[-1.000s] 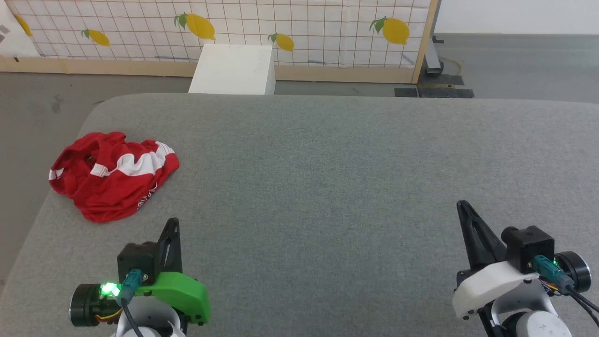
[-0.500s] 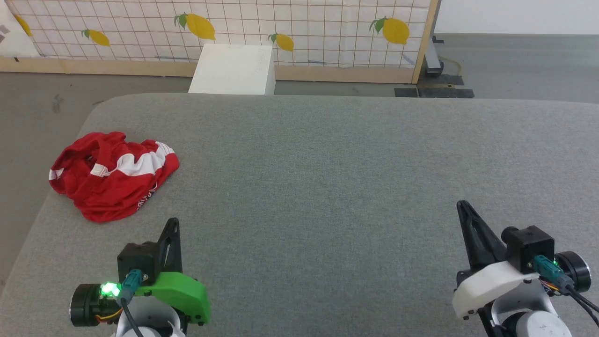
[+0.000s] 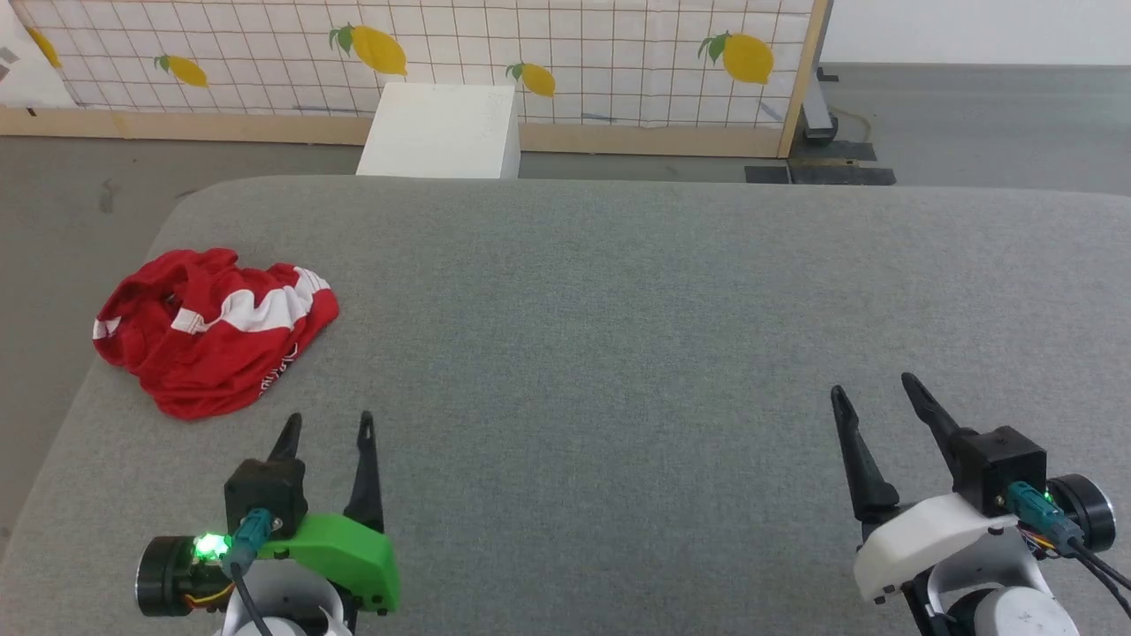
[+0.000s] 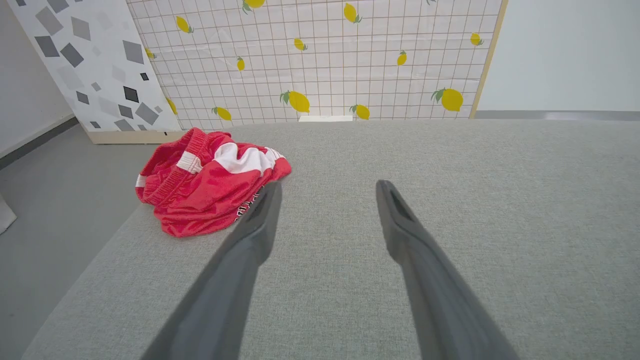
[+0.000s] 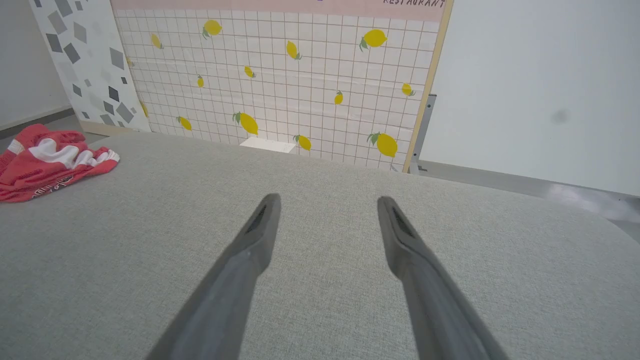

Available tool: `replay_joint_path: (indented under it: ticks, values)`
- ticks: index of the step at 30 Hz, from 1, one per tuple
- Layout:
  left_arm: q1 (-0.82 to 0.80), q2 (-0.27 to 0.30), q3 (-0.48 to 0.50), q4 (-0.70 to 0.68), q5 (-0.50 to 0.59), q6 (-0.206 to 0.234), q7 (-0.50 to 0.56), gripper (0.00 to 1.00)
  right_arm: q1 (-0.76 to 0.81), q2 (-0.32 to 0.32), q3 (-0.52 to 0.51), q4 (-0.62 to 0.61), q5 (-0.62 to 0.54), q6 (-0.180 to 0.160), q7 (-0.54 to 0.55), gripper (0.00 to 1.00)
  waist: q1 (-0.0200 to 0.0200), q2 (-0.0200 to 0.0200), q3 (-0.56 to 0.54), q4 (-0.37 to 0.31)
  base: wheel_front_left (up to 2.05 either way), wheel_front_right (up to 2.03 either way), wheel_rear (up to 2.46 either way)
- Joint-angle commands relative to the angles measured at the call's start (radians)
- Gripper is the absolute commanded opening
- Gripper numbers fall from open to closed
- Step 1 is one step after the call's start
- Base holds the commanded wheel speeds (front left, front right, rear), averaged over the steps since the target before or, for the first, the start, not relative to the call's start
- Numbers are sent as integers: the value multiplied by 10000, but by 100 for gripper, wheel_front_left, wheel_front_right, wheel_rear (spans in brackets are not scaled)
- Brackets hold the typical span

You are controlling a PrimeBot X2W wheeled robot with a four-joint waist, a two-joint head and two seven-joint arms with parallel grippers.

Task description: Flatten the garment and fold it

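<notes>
The garment [image 3: 212,340], red shorts with white stripes and small white lettering, lies crumpled near the left edge of the grey padded table [image 3: 618,336]. It also shows in the left wrist view as the garment [image 4: 210,187] and at the far left of the right wrist view as the garment [image 5: 45,162]. My left gripper [image 3: 327,426] hovers open just this side of the shorts and slightly to their right, holding nothing. Far to the right, my right gripper [image 3: 870,389] stands open and empty too, over bare table. Both finger pairs show spread in the wrist views: left gripper [image 4: 327,187], right gripper [image 5: 327,202].
A white box [image 3: 442,131] stands on the floor behind the table's far edge. Behind it runs a lemon-patterned tiled panel [image 3: 530,53] with a wooden frame. The table's left edge drops to grey floor [image 3: 53,230] close beside the shorts.
Both grippers have gone from shut to open. The arms and the shorts stay where they were.
</notes>
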Motion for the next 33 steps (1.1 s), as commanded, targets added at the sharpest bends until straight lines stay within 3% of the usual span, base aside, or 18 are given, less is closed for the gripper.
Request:
replay_joint_path:
  ticks: [1,11,33]
  values:
    - [-39,-2,-24,52,-64,63,-78,100,-18,0,0,28,42,-1,-65,100,0,0,1,18,0,0,0]
    - [-129,26,-88,232,-254,209,-286,100,-25,0,25,133,102,-2,-201,100,0,0,-14,417,0,0,0]
    - [53,276,-86,230,-681,670,-680,100,-48,-1,282,382,321,-5,-401,100,0,0,-69,2054,0,0,0]
